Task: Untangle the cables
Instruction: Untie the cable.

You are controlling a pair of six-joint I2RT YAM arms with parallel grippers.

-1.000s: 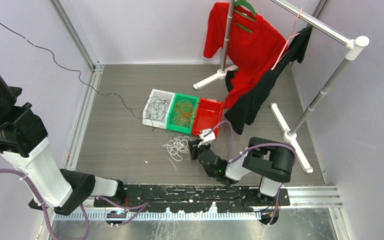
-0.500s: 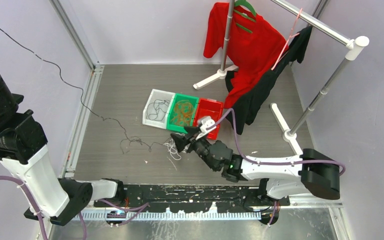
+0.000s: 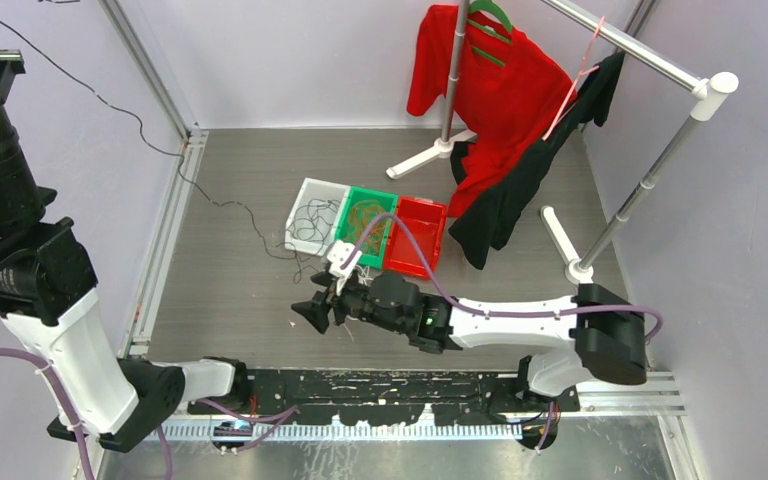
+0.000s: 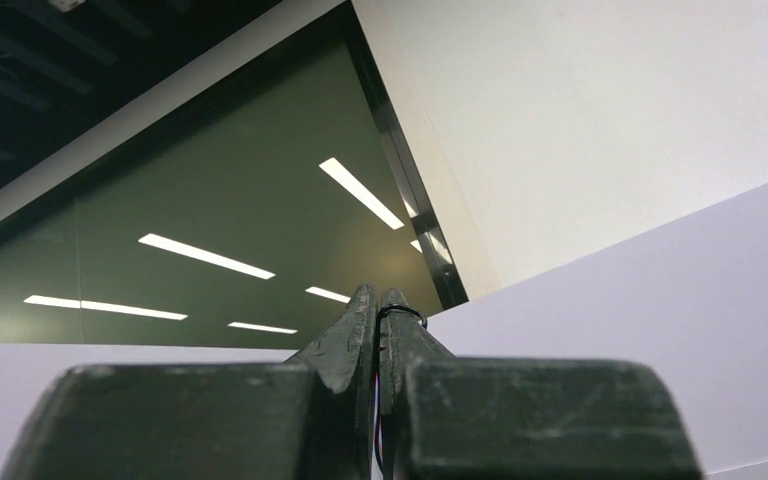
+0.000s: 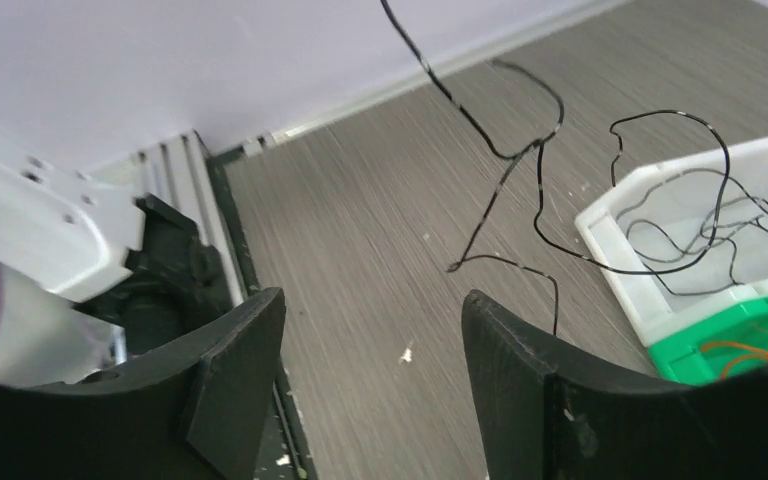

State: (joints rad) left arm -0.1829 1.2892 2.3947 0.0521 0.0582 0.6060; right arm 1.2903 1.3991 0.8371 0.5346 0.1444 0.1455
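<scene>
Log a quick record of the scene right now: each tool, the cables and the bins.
left tool: shut, pinching the black cable, raised high
right tool: open, empty, low over floor
black cable: stretched down to the white bin
white bin: black cables inside
green bin: orange cables inside
red bin: no cables visible

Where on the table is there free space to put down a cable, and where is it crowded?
Bare table lies between the back wall and the bins, and at near left, between the rail and the right end effector. Crowded: around the bins, where the black cable trails across, and at right under the clothes.
</scene>
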